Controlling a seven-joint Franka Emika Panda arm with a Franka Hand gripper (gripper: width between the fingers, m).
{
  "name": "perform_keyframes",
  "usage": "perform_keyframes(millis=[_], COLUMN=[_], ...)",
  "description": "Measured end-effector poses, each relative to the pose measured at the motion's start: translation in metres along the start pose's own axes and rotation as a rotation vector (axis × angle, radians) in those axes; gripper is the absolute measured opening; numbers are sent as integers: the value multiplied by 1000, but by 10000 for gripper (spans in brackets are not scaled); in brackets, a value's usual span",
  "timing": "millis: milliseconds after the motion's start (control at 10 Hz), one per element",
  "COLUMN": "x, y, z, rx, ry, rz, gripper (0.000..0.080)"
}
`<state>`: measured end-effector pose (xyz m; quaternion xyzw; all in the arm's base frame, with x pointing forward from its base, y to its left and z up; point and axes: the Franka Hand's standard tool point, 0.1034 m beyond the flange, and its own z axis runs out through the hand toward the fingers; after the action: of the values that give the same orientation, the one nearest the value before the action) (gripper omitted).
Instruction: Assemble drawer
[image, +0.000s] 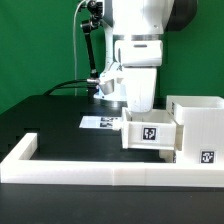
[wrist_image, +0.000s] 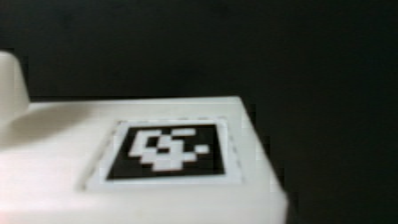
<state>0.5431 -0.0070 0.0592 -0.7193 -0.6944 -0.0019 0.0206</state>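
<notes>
Your tray (image: 150, 132) sits at the open face of the case (image: 198, 128), on its exterior-view left side. The gripper (image: 137, 103) hangs right over the tray, most likely closed on the tray's wall.

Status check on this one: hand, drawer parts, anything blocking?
Hand low behind the small tray, most likely closed on the tray. Tray partly inside the open-faced case. Marker board lies beside it; nothing seen blocking.
</notes>
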Motion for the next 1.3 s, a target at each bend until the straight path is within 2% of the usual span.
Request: perform_keyframes(millis=[1100,1300], x=[5,10], y=[0,2], z=[4,4], rx=[0,-1], ry=[6,6], rz=[-15,-18], gripper=[41,41])
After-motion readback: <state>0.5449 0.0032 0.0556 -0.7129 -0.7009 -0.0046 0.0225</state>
